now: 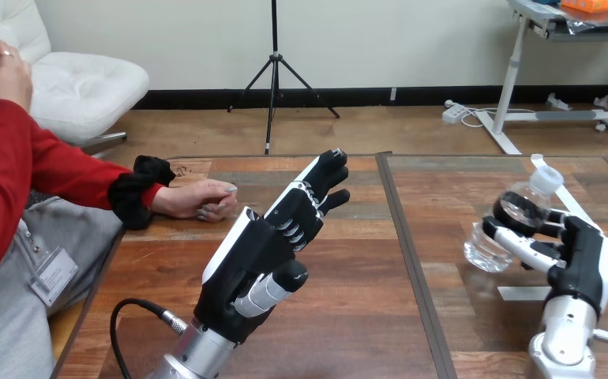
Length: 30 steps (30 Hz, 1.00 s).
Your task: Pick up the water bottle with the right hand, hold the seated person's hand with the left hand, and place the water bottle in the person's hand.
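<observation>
While right hand (pixel 587 260) grips the water bottle (pixel 488 246), tilted, at the right of the table (pixel 348 316), left hand (pixel 257 246) hangs open, fingers straight, near but apart from the person's hand (pixel 198 201) resting on the tabletop.

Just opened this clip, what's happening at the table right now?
The robot's right hand has its fingers curled round a clear water bottle, holding it tilted over the right side of the table. Its left hand is open, fingers straight, pointing away from the person's hand on the table at the left. The two are apart, so that hand is not yet held and the bottle is not yet handed over.
</observation>
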Tool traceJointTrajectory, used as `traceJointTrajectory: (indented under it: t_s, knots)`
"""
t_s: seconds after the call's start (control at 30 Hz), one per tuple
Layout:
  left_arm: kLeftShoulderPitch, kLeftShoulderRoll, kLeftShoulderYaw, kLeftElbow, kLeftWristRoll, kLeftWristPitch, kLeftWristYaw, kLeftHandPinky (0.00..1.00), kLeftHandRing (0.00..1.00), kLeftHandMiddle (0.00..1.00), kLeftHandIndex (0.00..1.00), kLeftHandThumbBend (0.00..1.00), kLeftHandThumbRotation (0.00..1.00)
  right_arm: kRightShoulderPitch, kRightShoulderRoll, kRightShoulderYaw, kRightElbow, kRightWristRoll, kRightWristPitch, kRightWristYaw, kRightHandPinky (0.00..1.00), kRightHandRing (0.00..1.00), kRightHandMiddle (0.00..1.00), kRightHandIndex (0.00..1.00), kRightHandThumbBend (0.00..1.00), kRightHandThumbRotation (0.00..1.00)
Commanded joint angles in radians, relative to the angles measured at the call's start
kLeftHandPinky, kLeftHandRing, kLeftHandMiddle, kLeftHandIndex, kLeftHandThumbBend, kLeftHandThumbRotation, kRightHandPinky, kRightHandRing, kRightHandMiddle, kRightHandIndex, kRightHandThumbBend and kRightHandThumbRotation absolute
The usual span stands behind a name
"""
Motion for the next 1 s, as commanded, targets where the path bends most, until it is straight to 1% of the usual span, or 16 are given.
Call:
traceJointTrajectory:
  t_s: [0.0, 0.1, 0.2, 0.23, 0.3, 0.4, 0.5, 0.6, 0.7, 0.8, 0.9, 0.97]
  knots:
    - [-0.026, -0.002, 0.003, -0.022, 0.009, -0.007, 0.015, 0.92, 0.97, 0.98, 0.95, 1.00, 0.80, -0.030, 0.009, 0.016, -0.083, -0.005, -0.072, 0.010, 0.32, 0.40, 0.55, 0.52, 0.84, 0.00]
    - [-0.024, -0.001, 0.002, -0.022, 0.019, -0.007, 0.027, 0.92, 0.97, 0.98, 0.95, 1.00, 0.80, -0.021, 0.013, 0.027, -0.102, -0.016, -0.088, 0.008, 0.32, 0.40, 0.55, 0.52, 0.84, 0.00]
    - [-0.025, 0.001, 0.002, -0.018, 0.026, -0.014, 0.034, 0.92, 0.97, 0.98, 0.95, 1.00, 0.81, -0.009, 0.020, 0.034, -0.126, -0.014, -0.115, 0.026, 0.32, 0.41, 0.54, 0.52, 0.84, 0.00]
    - [-0.025, 0.003, 0.002, -0.016, 0.032, -0.019, 0.040, 0.92, 0.97, 0.98, 0.95, 1.00, 0.81, -0.004, 0.020, 0.044, -0.137, -0.023, -0.118, 0.021, 0.32, 0.41, 0.54, 0.52, 0.84, 0.00]
    - [-0.025, 0.004, 0.001, -0.015, 0.042, -0.023, 0.050, 0.92, 0.98, 0.98, 0.95, 1.00, 0.81, 0.002, 0.019, 0.055, -0.149, -0.035, -0.117, 0.014, 0.33, 0.42, 0.54, 0.52, 0.84, 0.00]
    - [-0.027, 0.006, 0.001, -0.011, 0.050, -0.030, 0.056, 0.92, 0.98, 0.98, 0.95, 1.00, 0.81, 0.017, 0.029, 0.064, -0.190, -0.038, -0.117, 0.022, 0.34, 0.42, 0.54, 0.52, 0.84, 0.00]
    - [-0.029, 0.010, 0.000, -0.009, 0.059, -0.035, 0.062, 0.92, 0.98, 0.99, 0.96, 1.00, 0.82, 0.038, 0.037, 0.076, -0.241, -0.043, -0.113, 0.034, 0.35, 0.43, 0.55, 0.52, 0.84, 0.00]
    - [-0.029, 0.014, 0.001, -0.007, 0.073, -0.040, 0.078, 0.92, 0.98, 0.99, 0.96, 1.00, 0.82, 0.063, 0.043, 0.089, -0.295, -0.047, -0.121, 0.052, 0.35, 0.43, 0.55, 0.52, 0.83, 0.00]
    - [-0.031, 0.022, 0.002, -0.003, 0.104, -0.056, 0.105, 0.92, 0.98, 0.99, 0.96, 1.00, 0.82, 0.087, 0.048, 0.104, -0.355, -0.060, -0.109, 0.056, 0.34, 0.43, 0.54, 0.52, 0.83, 0.00]
    - [-0.032, 0.032, 0.001, -0.002, 0.133, -0.065, 0.129, 0.92, 0.98, 0.99, 0.96, 1.00, 0.81, 0.113, 0.060, 0.112, -0.424, -0.069, -0.083, 0.054, 0.34, 0.43, 0.55, 0.52, 0.83, 0.00]
    - [-0.036, 0.040, 0.005, 0.006, 0.170, -0.097, 0.161, 0.92, 0.98, 0.99, 0.97, 1.00, 0.81, 0.139, 0.069, 0.122, -0.486, -0.071, -0.069, 0.068, 0.34, 0.43, 0.55, 0.52, 0.83, 0.00]
    - [-0.037, 0.049, 0.010, 0.007, 0.211, -0.119, 0.198, 0.91, 0.98, 0.99, 0.97, 1.00, 0.81, 0.159, 0.073, 0.132, -0.530, -0.079, -0.059, 0.074, 0.34, 0.43, 0.55, 0.52, 0.83, 0.00]
